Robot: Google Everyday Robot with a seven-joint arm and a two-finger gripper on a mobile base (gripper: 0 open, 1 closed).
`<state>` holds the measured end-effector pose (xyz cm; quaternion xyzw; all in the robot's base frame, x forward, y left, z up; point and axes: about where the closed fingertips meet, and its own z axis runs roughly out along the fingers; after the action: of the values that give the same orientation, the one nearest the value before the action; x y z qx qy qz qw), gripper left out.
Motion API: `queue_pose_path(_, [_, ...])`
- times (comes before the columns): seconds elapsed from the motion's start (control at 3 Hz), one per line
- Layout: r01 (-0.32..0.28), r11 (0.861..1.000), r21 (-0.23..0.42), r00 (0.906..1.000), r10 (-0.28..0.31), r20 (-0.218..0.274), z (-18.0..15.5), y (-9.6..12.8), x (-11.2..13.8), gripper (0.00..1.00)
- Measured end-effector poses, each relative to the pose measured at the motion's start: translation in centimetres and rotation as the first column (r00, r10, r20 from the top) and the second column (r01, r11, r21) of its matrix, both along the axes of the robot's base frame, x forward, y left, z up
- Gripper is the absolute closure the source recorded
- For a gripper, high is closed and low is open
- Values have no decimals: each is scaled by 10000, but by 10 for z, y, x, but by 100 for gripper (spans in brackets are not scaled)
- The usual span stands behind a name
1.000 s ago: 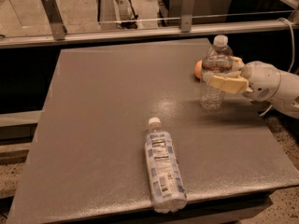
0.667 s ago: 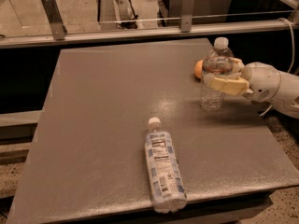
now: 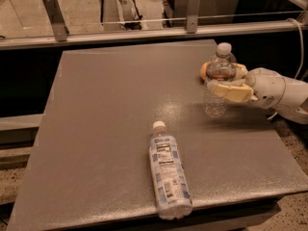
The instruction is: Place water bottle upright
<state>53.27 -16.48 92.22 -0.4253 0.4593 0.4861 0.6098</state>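
Observation:
The water bottle (image 3: 217, 73) stands upright near the right edge of the grey table (image 3: 110, 109). It is clear and ribbed, with a white cap and a dark-reddish band at its shoulder. My gripper (image 3: 225, 83) reaches in from the right, and its tan fingers (image 3: 231, 91) are opening around the bottle's middle. The bottle's base touches or sits just above the tabletop; I cannot tell which.
A larger smooth bottle (image 3: 167, 171) with a white-and-blue label lies on its side near the table's front edge. An orange object (image 3: 205, 71) sits behind the upright bottle. A metal rail (image 3: 144, 30) with glass panels runs along the far edge.

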Motion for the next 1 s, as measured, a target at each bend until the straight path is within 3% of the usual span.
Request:
queue_pose_path(0.33, [7,10000,-71,10000,-8,-35,-4,0,-4,14])
queue_pose_path(0.67, [106,9998,-170,9999,-107,-72,-8,-4,-8,0])
queue_pose_path(1.0, [223,9976,-657,9997,-225,-24,-6,-12,-11,0])
